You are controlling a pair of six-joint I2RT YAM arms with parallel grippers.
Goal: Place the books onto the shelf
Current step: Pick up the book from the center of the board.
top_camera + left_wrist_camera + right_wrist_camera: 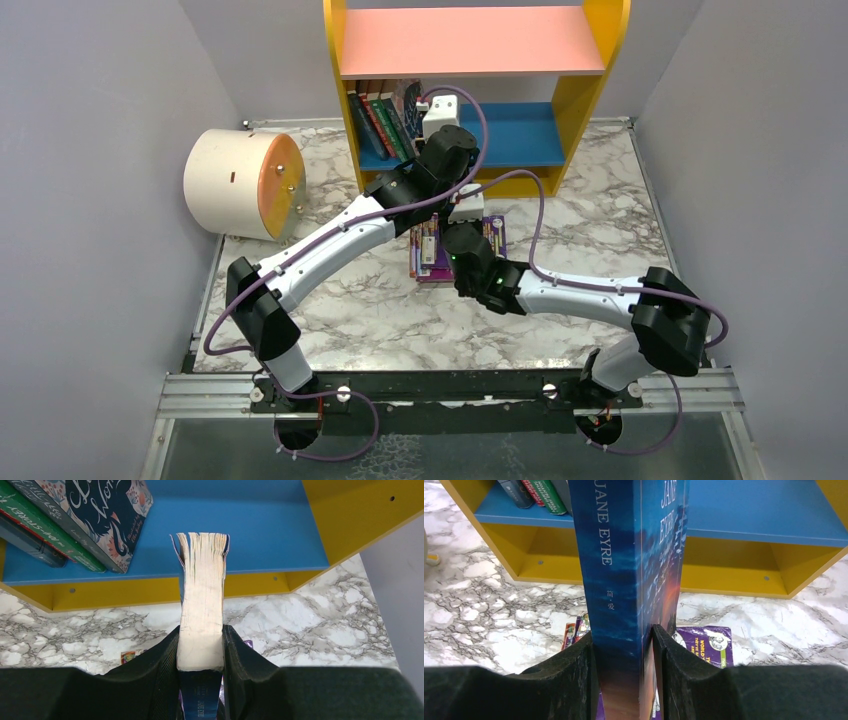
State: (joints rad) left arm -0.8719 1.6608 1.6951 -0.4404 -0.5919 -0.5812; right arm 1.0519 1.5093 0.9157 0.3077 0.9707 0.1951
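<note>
Standing upright just in front of the shelf (600, 60), Jane Eyre (616, 580) turns its dark blue spine toward the arms and its fore-edge toward the blue board (270, 525). The left gripper (201, 630) clamps it near the top. Both pads press on the covers, and the cream page block runs away between them, fanning a little at the far end. The right gripper (622, 632) takes the same book lower down, one finger against the back cover by the spine and the other on the front cover. Its jaws are still closing on the book. The book's foot is hidden behind the fingers, so I cannot tell whether it rests on anything. Beneath it on the marble table (330, 300) lie loose books (427, 260), with a purple one (706, 645) showing right of the fingers. A few shelved books (385, 125) lean together at the left end of the blue board, under the pink board (470, 40). A cream cylinder (240, 182) lies on its side left of the shelf — well apart from both grippers.
</note>
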